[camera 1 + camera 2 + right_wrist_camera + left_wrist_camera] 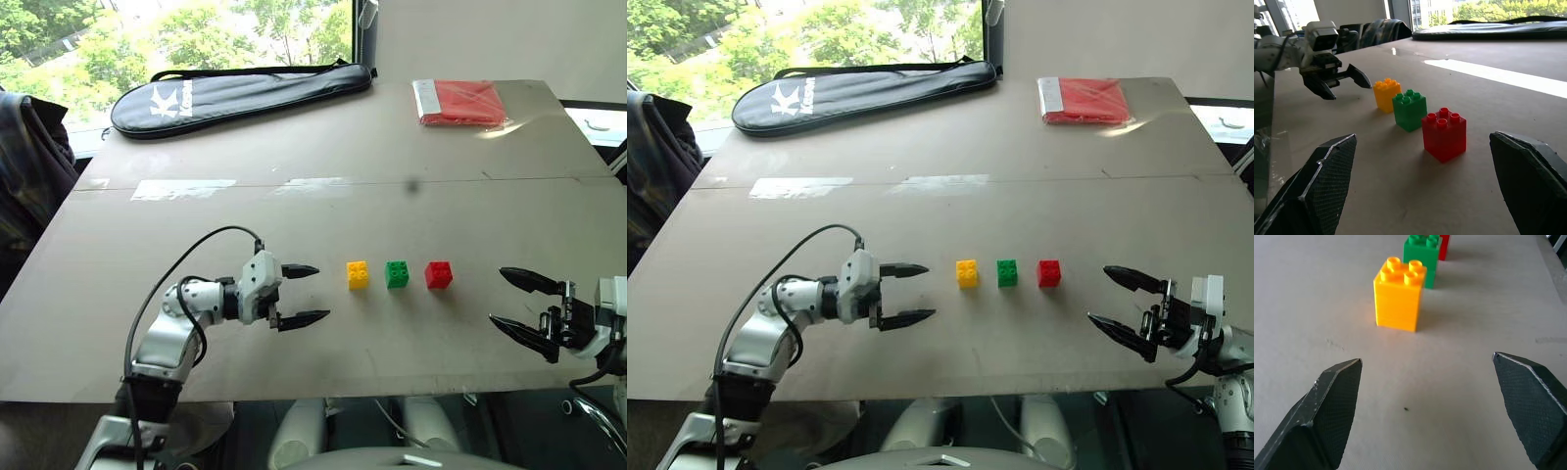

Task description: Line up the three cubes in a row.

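My left gripper (302,294) hovers over the desk (294,211) w/ jaws released, nothing btwn them, pointing toward the cubes. Just past its tips stands the yellow cube (358,275), then the green cube (397,273), then the red cube (438,274): all upright, studs up, in one straight row across the desk's near-middle, small gaps btwn them, not touching. Right of the red one, w/ a wider gap, my right gripper (516,305) hangs near the desk's front edge, jaws also released & empty, facing back at the row. Far side of desk: black racket bag (240,95) at left-rear, flat red packet (460,102) at right-rear, both well apart from the cubes.
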Motion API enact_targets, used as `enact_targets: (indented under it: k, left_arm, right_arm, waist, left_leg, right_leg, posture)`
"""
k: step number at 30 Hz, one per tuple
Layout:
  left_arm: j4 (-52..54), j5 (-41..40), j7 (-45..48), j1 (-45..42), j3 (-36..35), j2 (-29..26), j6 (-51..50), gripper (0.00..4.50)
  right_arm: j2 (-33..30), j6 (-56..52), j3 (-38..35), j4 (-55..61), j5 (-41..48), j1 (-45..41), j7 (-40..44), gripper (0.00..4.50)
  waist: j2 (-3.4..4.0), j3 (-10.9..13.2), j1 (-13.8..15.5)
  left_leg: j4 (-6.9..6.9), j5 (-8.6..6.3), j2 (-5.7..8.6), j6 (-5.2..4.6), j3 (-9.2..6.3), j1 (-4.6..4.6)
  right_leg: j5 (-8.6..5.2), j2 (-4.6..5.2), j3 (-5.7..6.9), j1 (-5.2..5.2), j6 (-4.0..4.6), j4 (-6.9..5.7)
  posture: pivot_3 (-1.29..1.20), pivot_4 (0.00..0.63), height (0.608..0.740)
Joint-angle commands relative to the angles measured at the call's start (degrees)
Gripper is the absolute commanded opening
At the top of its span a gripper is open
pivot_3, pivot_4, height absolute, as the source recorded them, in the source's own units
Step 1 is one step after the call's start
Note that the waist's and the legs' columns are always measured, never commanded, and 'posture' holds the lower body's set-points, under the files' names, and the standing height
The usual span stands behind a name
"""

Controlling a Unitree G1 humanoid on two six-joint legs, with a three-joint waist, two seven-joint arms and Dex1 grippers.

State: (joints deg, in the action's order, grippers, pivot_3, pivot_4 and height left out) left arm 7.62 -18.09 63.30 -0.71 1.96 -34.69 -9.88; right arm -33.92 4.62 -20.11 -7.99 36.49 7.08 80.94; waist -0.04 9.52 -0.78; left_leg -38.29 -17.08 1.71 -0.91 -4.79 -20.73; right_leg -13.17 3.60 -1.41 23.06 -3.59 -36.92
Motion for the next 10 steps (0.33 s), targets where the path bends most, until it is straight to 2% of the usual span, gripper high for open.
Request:
enact_targets:
  k: [1, 6, 10]
  left_arm:
    - [8.8, -1.4, -6.7, 5.3, -3.5, -0.1, -4.8, 4.38]
    - [11.7, 1.0, -11.6, 11.0, -2.9, 0.7, -4.2, 4.38]
    - [10.8, 1.9, -13.2, 13.3, -1.9, 1.4, -1.7, 4.38]
  right_arm:
    - [-0.8, 4.3, -1.1, -4.3, -3.6, 0.1, -1.5, 4.50]
    - [-1.1, 7.8, -0.4, -9.1, -9.2, -0.2, -5.8, 4.50]
    - [-0.2, 8.6, -0.5, -10.3, -7.9, -1.0, -5.1, 4.50]
  waist:
    - [-0.01, 0.0, 0.1]
    - [0.04, 0.0, 0.2]
    - [0.06, -0.1, 0.0]
  left_leg:
    - [0.00, 0.00, 0.00, 0.00, 0.00, -0.01]
    - [0.00, 0.00, 0.01, 0.01, 0.01, 0.01]
    - [-0.01, 0.00, 0.00, 0.01, 0.11, 0.09]
  right_leg:
    - [0.00, -0.01, 0.00, 0.00, 0.00, 0.01]
    - [-0.01, -0.01, 0.02, -0.02, 0.01, 0.00]
    - [0.00, -0.03, -0.07, -0.05, 0.01, 0.00]
  posture:
    - [0.00, 0.150, 0.740]
    - [0.00, 0.150, 0.740]
    - [0.00, 0.150, 0.740]
